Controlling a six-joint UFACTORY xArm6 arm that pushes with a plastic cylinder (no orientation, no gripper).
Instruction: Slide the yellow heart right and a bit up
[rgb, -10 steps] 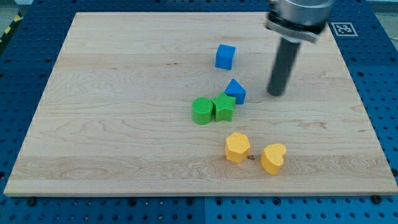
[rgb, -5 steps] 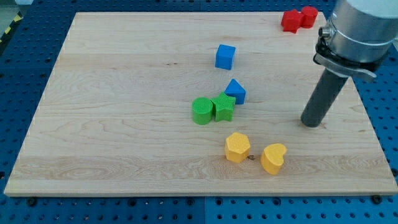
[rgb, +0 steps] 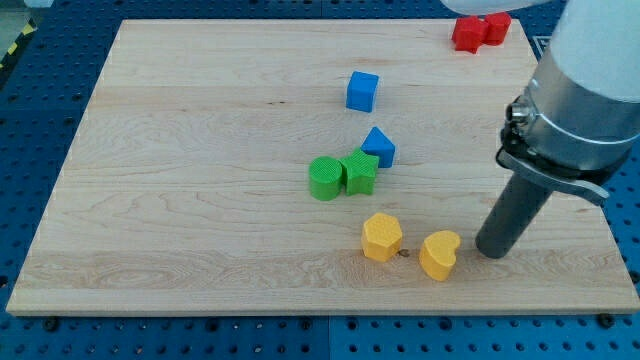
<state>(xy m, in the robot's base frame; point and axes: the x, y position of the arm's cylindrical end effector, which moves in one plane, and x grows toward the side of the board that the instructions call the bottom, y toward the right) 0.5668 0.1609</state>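
The yellow heart (rgb: 440, 254) lies near the board's bottom edge, right of centre. A second yellow block (rgb: 381, 237), roughly hexagonal, sits just to its left. My tip (rgb: 491, 251) rests on the board just right of the yellow heart, with a small gap between them. The dark rod rises up and to the right into the grey arm body.
A green cylinder (rgb: 324, 178) and a green star-like block (rgb: 359, 173) touch at the board's middle, with a blue triangular block (rgb: 378, 146) just above them. A blue cube (rgb: 362, 91) sits higher. Two red blocks (rgb: 478, 31) lie at the top right. The wooden board (rgb: 180, 180) ends near the heart.
My tip has moved down the view's right side, from beside the blue triangular block to just right of the yellow heart. No block has moved.
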